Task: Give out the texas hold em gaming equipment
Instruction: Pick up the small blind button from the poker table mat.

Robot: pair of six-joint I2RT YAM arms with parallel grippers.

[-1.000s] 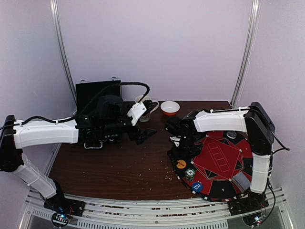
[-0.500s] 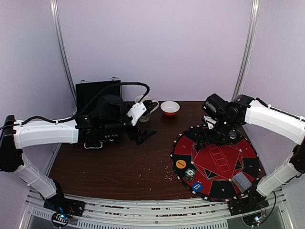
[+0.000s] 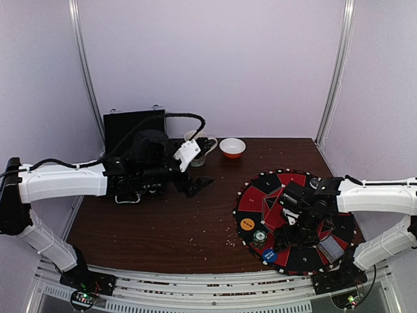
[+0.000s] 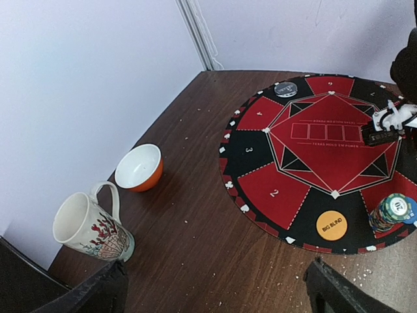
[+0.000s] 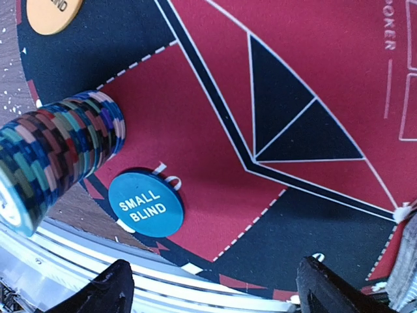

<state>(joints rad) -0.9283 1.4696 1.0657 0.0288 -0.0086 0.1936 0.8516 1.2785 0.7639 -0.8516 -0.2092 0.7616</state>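
- Pale lilac walls close in a dark wooden tabletop [image 3: 156, 228], and a round red-and-black mat [image 3: 254, 199] lies on its right half.
- The chip stack [image 5: 58, 163] stands on the mat's near edge. I judge it hard, smooth and fairly heavy for its size. It is only loose discs piled up, so a careless squeeze could shear it. I would grip it low across its sides, or lift a few discs off the top.
- The SMALL BLIND disc [image 5: 144, 203] lies flat just beside the stack. It is thin and light, so only its rim offers a hold.
- My right fingers [image 5: 111, 290] hang spread apart and empty above the mat. The blue disc lies just ahead of their gap, and the stack sits off to one side, outside it.
- The BIG BLIND disc [image 3: 247, 223] lies beyond the stack. The deck [image 3: 330, 248] sits at the mat's near right edge; its cards are likely slippery.
- My left fingers [image 4: 98, 290] are wide apart, holding nothing, well away over bare wood near the mug [image 4: 88, 228] and bowl [image 4: 139, 167].
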